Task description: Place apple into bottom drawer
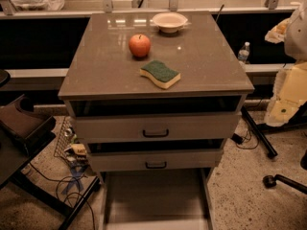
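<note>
Apple (139,45) sitting upright on surface (96,75) behind sponge (160,74), bottom drawer (156,195) pulled open below, pincer (280,110) seemingly at right edge, well apart from apple, its state impossible to tell.

The apple (139,45) is red-orange, paler on its near left cheek, with a dark stem. To its near right, the sponge (160,74) has a dark green top over a yellow body. The bowl (169,21) at the far edge is cream-white. The surface (110,71) is a glossy grey-brown with pale reflections far back. The two upper drawer fronts (201,127) are light grey with black handles (155,133). The bottom drawer (156,195) shows a plain grey floor. The ground (249,186) is speckled beige. At the right edge the arm (290,87) is cream and white; the gripper is in view but hard to make out.
</note>
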`<action>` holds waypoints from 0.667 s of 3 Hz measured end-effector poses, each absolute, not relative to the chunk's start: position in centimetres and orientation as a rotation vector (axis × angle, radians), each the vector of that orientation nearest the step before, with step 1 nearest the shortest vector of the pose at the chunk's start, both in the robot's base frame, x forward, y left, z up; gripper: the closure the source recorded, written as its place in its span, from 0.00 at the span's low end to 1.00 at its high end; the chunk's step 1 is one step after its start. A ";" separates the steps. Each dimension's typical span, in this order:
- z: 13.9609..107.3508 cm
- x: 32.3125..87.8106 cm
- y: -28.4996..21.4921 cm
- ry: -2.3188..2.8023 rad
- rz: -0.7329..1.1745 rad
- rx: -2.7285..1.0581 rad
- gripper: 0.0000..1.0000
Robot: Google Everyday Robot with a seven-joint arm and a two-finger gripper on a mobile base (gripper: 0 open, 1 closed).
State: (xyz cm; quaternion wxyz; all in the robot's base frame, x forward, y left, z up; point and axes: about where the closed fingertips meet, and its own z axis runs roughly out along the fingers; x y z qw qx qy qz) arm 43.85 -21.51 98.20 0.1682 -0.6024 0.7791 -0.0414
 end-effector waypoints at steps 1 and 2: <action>98.2 43.8 -21.5 2.216 -0.118 -1.713 0.00; 98.8 45.7 -21.2 2.177 -0.131 -1.694 0.00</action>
